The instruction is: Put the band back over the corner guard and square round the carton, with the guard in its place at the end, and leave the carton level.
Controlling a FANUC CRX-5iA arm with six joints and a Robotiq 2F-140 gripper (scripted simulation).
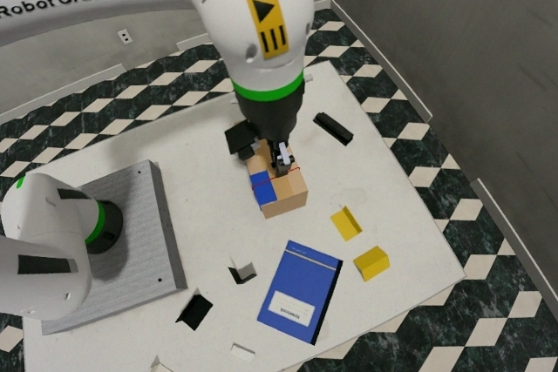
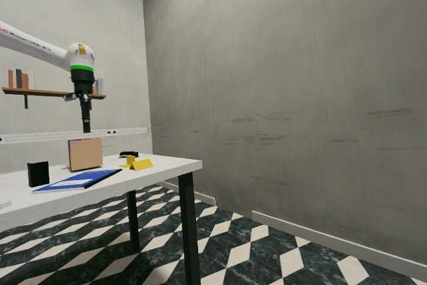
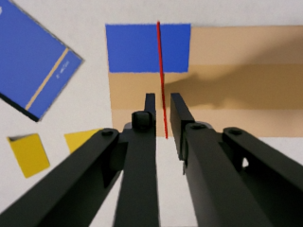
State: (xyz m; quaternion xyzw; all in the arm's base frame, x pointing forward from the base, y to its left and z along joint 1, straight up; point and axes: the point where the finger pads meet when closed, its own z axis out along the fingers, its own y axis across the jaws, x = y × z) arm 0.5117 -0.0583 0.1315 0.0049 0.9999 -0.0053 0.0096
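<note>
A tan carton (image 1: 288,190) (image 2: 86,154) (image 3: 237,61) sits flat on the white table (image 1: 396,206). A blue corner guard (image 1: 263,190) (image 3: 134,47) covers one end corner of it. A thin red band (image 1: 266,183) (image 3: 161,71) runs over the guard and across the carton top, slightly slanted. My gripper (image 1: 282,170) (image 2: 86,130) (image 3: 162,107) hangs just above the carton top, pointing straight down. Its fingers are nearly closed with a narrow gap. The band shows in that gap and does not look pinched.
A blue notebook (image 1: 299,291) (image 2: 77,179) lies near the front edge. Two yellow guards (image 1: 345,224) (image 1: 371,262), a black bar (image 1: 333,128) and dark angle pieces (image 1: 194,311) (image 1: 241,271) are scattered around. The arm's grey base plate (image 1: 135,224) is at the left.
</note>
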